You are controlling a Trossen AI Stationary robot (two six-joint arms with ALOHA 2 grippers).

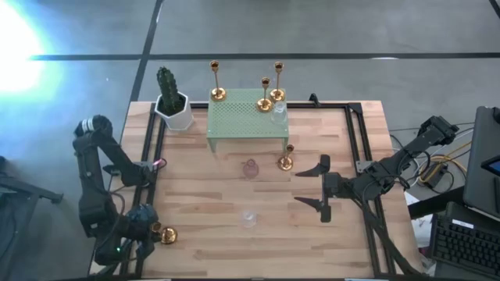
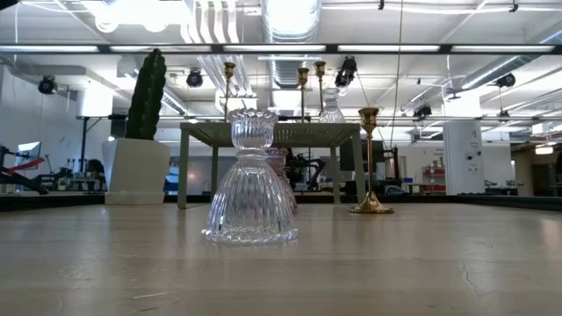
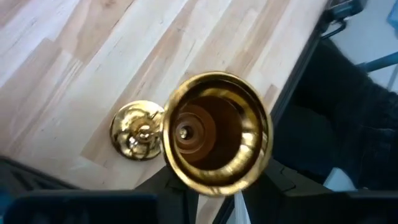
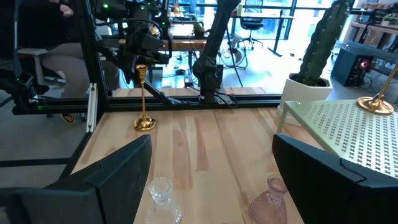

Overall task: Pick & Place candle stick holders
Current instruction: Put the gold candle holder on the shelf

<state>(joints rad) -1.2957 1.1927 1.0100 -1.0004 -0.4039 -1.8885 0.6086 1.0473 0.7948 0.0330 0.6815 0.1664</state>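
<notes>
At the near-left corner of the bench, the left gripper (image 1: 145, 222) hangs over a tall gold candle stick holder (image 1: 165, 233) that stands upright on its domed base close to the bench's edge. The left wrist view looks straight down into its cup (image 3: 214, 134), with the gripper's dark fingers on either side of it – whether they clamp it or have let go I cannot tell.

Farther in, near the middle of the bench, a clear ribbed glass holder (image 1: 249, 218) stands alone. To its right the right gripper (image 1: 317, 187) hovers with its fingers spread wide and nothing between them.

Beyond those, a pinkish glass holder (image 1: 250, 168) stands just in front of the green perforated stand (image 1: 246, 121), and a short gold holder (image 1: 286, 160) stands by the stand's near-right leg.

On the stand – three more gold holders: one at the far-left corner (image 1: 217, 84), two close together at the far-right (image 1: 265, 97) (image 1: 277, 86), with a small clear glass holder (image 1: 279, 113) just in front of them. A cactus in a white pot (image 1: 170, 97) stands left of the stand.
</notes>
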